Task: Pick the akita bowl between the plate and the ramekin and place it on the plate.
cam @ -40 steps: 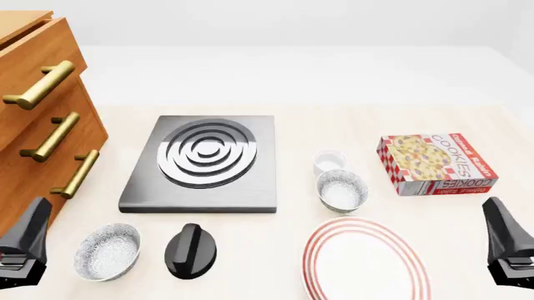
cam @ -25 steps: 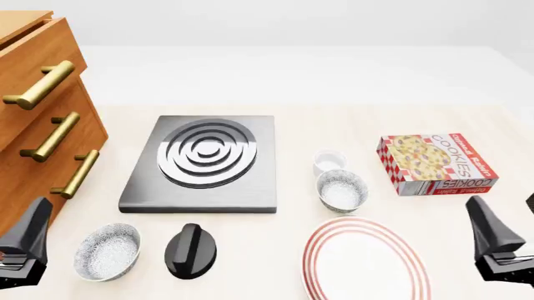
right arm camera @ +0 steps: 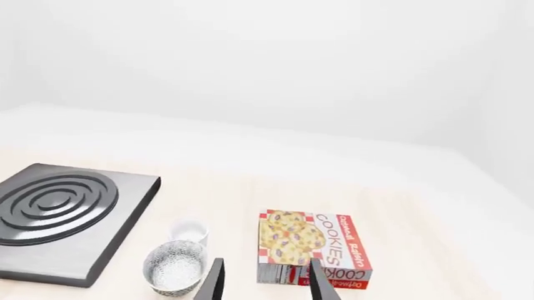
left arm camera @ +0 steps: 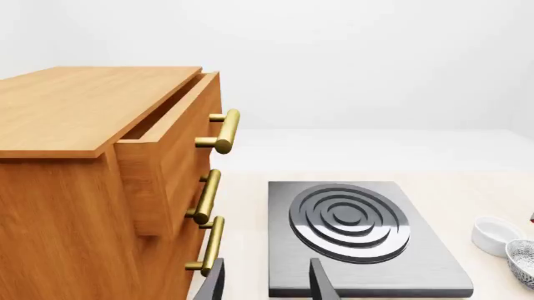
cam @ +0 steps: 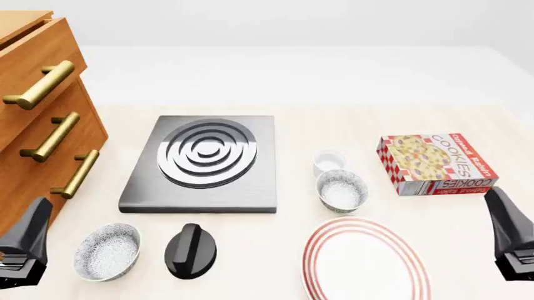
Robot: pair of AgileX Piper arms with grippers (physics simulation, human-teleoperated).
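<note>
The akita bowl (cam: 342, 190), speckled white inside, stands between the small white ramekin (cam: 329, 161) behind it and the red-ringed plate (cam: 367, 259) in front of it. All three rest on the table. My right gripper (cam: 507, 228) hovers at the right edge, well right of the bowl and beside the plate, open and empty. In the right wrist view, its fingers (right arm camera: 214, 282) frame the gap between the akita bowl (right arm camera: 175, 267) and the cookie box. My left gripper (cam: 32, 228) is at the far left, open and empty, with fingers (left arm camera: 321, 282) pointing at the stove.
A second speckled bowl (cam: 107, 251) and a black knob (cam: 190, 250) lie front left. A grey stove plate (cam: 202, 162) sits in the middle, with a wooden drawer cabinet (cam: 42, 125) to its left. The cookie box (cam: 436, 162) is right of the ramekin.
</note>
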